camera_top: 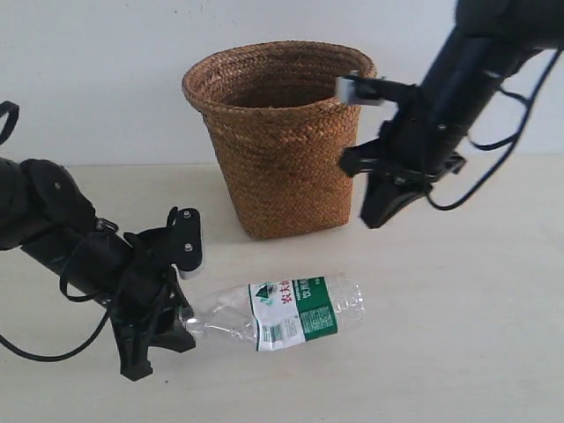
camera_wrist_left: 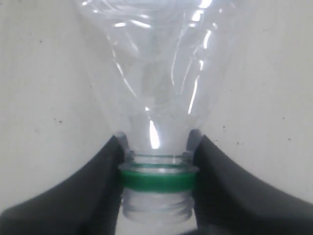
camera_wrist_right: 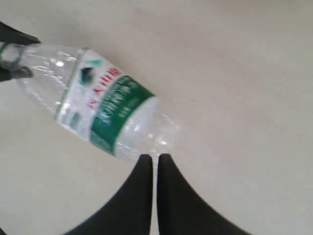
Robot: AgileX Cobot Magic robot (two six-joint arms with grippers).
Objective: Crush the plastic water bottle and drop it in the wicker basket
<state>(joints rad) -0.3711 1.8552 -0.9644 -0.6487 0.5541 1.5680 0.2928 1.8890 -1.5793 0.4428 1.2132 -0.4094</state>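
**Bottle lying before the basket, neck pinched**

On the pale table [camera_top: 476, 335] the wicker basket [camera_top: 278, 137] stands upright by the white wall. Only its woven inner wall shows; its floor is hidden. In front of it, apart, the plastic water bottle [camera_top: 282, 313] lies on its side. Its white-and-green label [camera_wrist_right: 105, 115] bears red Chinese characters, and the small print is too fine to read. The left gripper [camera_wrist_left: 157, 161] clamps the bottle's neck at the green ring [camera_wrist_left: 157, 179], the bare thread showing below. The right gripper [camera_wrist_right: 154, 161], fingers pressed together on nothing, hangs beside the basket.
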